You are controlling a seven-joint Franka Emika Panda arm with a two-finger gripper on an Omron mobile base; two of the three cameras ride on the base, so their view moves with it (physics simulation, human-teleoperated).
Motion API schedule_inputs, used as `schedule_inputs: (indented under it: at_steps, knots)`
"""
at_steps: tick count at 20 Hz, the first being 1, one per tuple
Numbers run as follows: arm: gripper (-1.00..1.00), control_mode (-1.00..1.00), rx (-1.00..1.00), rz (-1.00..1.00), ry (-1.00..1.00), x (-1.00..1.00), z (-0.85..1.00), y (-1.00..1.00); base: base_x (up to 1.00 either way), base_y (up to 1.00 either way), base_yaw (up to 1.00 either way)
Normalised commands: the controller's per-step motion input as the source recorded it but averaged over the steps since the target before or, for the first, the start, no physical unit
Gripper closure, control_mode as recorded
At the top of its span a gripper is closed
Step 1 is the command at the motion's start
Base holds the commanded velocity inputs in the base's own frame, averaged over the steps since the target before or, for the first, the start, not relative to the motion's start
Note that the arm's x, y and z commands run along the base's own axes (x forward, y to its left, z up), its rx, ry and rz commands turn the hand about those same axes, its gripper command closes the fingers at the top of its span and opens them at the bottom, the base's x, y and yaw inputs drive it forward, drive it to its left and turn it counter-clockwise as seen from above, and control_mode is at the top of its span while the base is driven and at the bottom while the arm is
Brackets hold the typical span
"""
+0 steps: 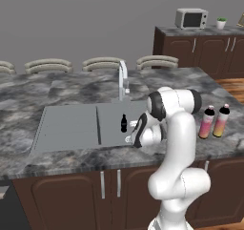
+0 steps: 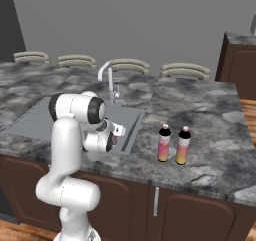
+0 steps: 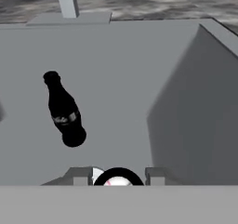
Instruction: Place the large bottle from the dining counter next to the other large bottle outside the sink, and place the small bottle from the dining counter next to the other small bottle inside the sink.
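My gripper [image 1: 130, 131] hangs low over the right basin of the grey sink [image 1: 71, 124], shut on the small bottle [image 3: 118, 180]. Its dark cap and pale pink top show between my fingertips [image 3: 80, 176]. The other small bottle [image 3: 62, 109], all black, stands upright on the basin floor [image 3: 125, 79], ahead and to the left of my fingers. From the base it is the black bottle [image 1: 124, 123] just left of the hand. Two large pink-to-yellow bottles [image 1: 207, 122] [image 1: 221, 120] stand side by side on the counter, right of the sink. From the other side they are the pair of large bottles [image 2: 164, 143] [image 2: 183, 145].
The arched silver faucet [image 1: 123, 78] rises behind the right basin. The right basin's wall [image 3: 186, 107] is close on my right. Several stools [image 1: 102, 63] line the counter's far edge. A microwave [image 1: 191, 18] and a plant [image 1: 221, 22] sit on the rear cabinet.
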Motion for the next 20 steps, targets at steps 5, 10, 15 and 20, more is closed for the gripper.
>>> schedule_inputs:
  at_steps: [5,10,15,20]
  knots:
    - [-1.0,-1.0,0.0,-0.03,0.0,0.22,-0.28,0.0,0.0,0.0,0.0]
    - [-1.0,-1.0,0.0,-0.03,-0.01,0.07,-0.12,0.0,0.0,0.0,0.0]
    - [-1.0,-1.0,0.0,-0.01,-0.08,-0.01,0.32,0.0,0.0,0.0,0.0]
    - [-1.0,-1.0,0.0,0.0,-0.09,-0.17,0.51,0.06,0.0,0.0,0.0]
